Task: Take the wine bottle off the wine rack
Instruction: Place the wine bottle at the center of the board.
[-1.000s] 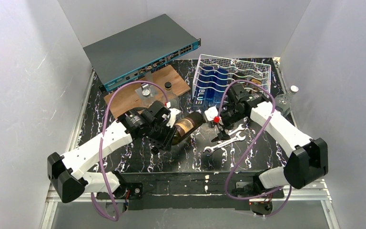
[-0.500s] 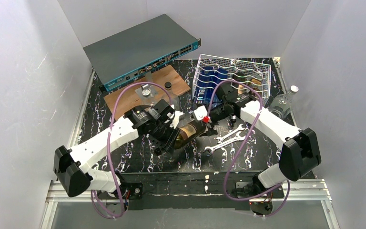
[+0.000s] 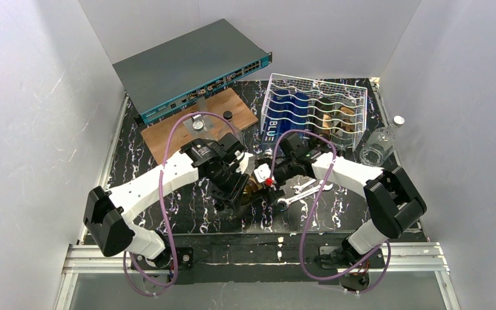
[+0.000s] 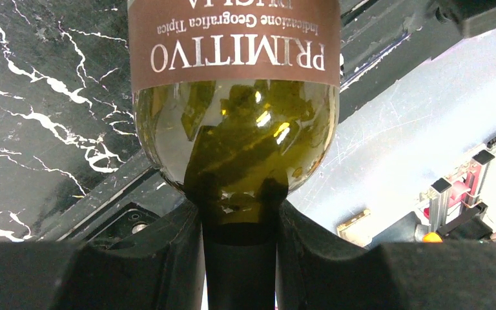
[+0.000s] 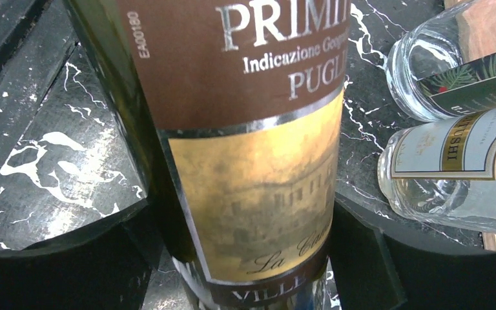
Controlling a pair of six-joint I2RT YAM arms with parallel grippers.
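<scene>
Both arms have swung inward, bringing the wine bottle (image 3: 254, 186) nearer, above the surface (image 3: 187, 210) and well clear of the wine rack (image 3: 313, 106). Its neck is pinched by the left fingers (image 4: 148, 258); the right fingers (image 5: 64, 271), spread, flank its labelled body, axis near-left to far-right.

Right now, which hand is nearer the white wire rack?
Right. The right hand straddles the wine bottle in front of the rack; the left hand grips its neck farther left.
</scene>
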